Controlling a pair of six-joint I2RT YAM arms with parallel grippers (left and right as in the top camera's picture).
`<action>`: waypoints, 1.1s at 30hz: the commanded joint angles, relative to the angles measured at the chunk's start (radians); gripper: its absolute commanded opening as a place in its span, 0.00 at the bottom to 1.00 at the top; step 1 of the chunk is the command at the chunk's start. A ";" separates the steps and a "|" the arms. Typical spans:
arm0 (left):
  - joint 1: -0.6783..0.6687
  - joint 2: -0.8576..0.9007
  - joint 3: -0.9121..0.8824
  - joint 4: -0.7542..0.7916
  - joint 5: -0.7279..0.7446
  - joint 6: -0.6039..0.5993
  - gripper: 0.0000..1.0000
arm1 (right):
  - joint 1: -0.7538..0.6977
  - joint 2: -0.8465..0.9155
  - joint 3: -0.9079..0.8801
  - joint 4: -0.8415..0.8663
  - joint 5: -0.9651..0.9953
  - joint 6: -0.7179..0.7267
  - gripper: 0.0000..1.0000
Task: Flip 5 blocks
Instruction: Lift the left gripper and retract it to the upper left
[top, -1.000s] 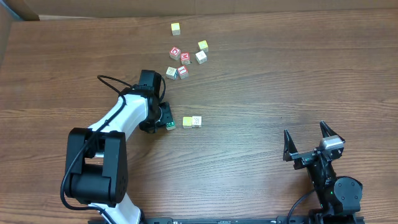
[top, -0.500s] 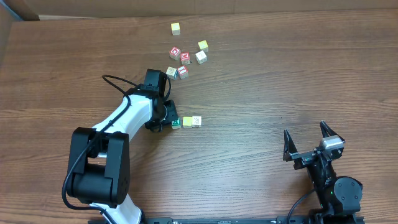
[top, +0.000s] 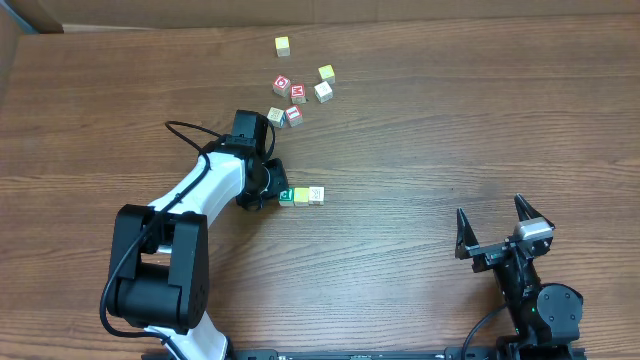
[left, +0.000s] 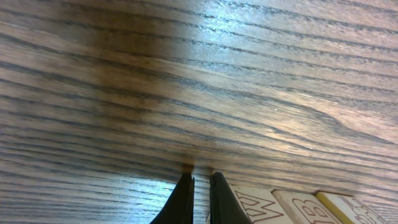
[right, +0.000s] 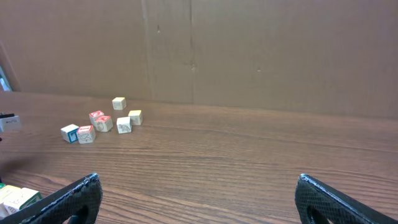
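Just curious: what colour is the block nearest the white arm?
The block is green; clearest from overhead.

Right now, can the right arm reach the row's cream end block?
Probably yes: right gripper open, nothing stands between it and the cream block; the left gripper is beyond the green block.

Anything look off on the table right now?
Nothing stands out. Three blocks sit in a straight touching row beside the left gripper, jaws shut; the other blocks lie loosely clustered farther back, none stacked.
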 joint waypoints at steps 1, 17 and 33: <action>-0.008 -0.009 -0.013 0.000 0.016 -0.010 0.04 | -0.003 -0.006 -0.010 0.003 -0.002 -0.004 1.00; -0.007 -0.009 -0.013 -0.057 0.068 -0.010 0.04 | -0.003 -0.006 -0.010 0.003 -0.002 -0.004 1.00; 0.090 -0.101 0.228 -0.270 0.056 0.048 0.04 | -0.003 -0.006 -0.010 0.003 -0.002 -0.004 1.00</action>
